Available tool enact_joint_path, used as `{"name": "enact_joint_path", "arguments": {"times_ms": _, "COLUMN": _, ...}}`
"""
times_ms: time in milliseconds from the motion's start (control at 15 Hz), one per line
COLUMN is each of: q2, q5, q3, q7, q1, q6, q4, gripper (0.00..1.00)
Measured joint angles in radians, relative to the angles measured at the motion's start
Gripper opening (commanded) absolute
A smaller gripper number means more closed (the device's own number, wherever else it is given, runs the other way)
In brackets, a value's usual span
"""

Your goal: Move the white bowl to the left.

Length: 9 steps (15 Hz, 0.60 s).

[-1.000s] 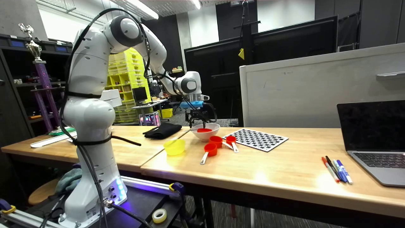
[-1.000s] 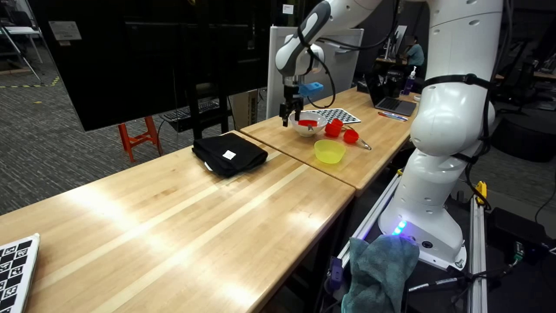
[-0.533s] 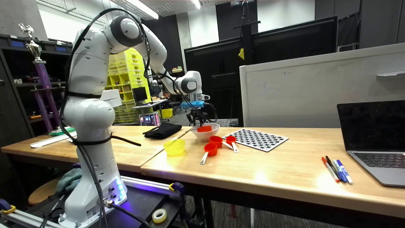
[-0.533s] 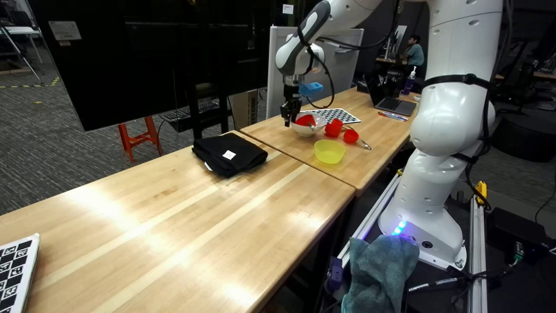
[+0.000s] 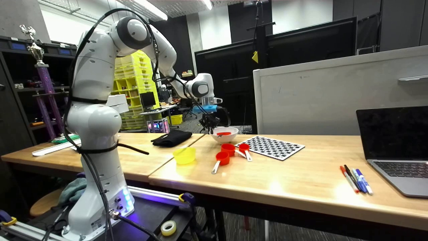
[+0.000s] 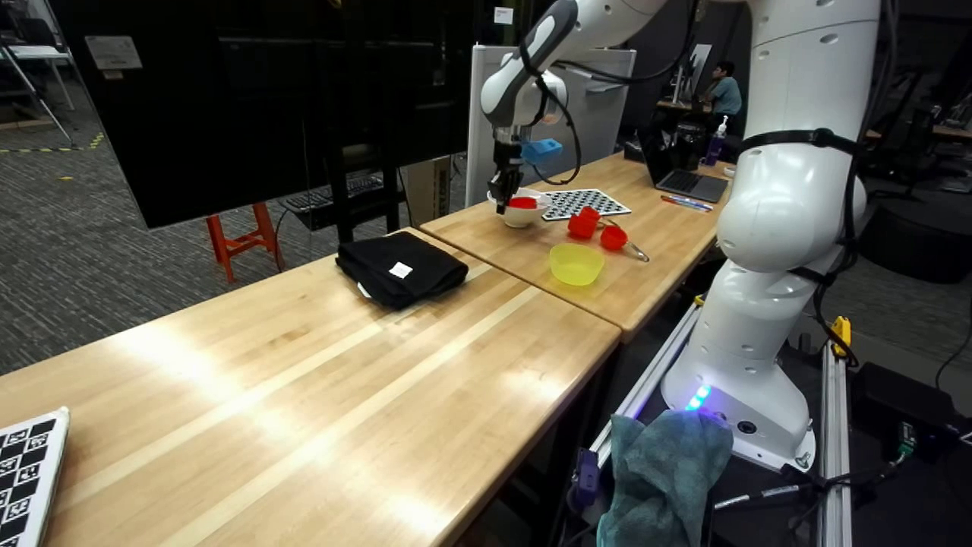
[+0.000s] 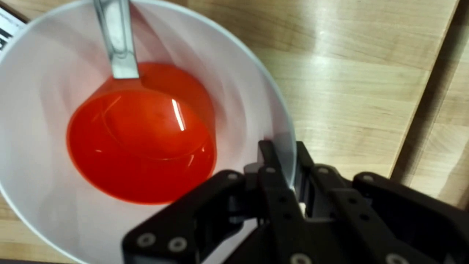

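Observation:
The white bowl point(image 7: 33, 128) fills much of the wrist view, with a red measuring cup point(image 7: 143, 146) tilted inside it, its metal handle resting up against the bowl's wall. My gripper point(image 7: 283, 145) is shut on the bowl's rim, one finger inside the wall and the other outside. In both exterior views the bowl point(image 5: 226, 139) is at the far part of the table, the gripper point(image 6: 501, 202) coming down on its side from above. The bowl's base still rests on the table.
Near the bowl lie several red measuring cups point(image 5: 223, 157), and a yellow cup point(image 5: 184, 156) sits closer to the robot. A checkered board point(image 5: 271, 147) lies beside the bowl. A folded black cloth point(image 6: 402, 267) rests beside the seam between the tables. Pens and a laptop point(image 5: 398, 140) are farther off.
The jaws have closed onto the bowl's rim. The bowl has shifted a little, away from the loose red cups and the yellow cup. The red cup inside has tipped about in the bowl.

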Motion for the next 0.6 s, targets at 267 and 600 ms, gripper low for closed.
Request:
{"name": "enact_joint_path", "arguments": {"times_ms": 267, "q2": -0.017, "q5": -0.001, "q3": 0.0, "q7": 0.001, "q1": 0.0, "q6": 0.013, "q4": 0.0, "gripper": 0.03}}
{"name": "enact_joint_path", "arguments": {"times_ms": 600, "q2": -0.061, "q5": -0.008, "q3": -0.001, "q7": 0.015, "q1": 0.001, "q6": 0.036, "q4": -0.031, "gripper": 0.01}}
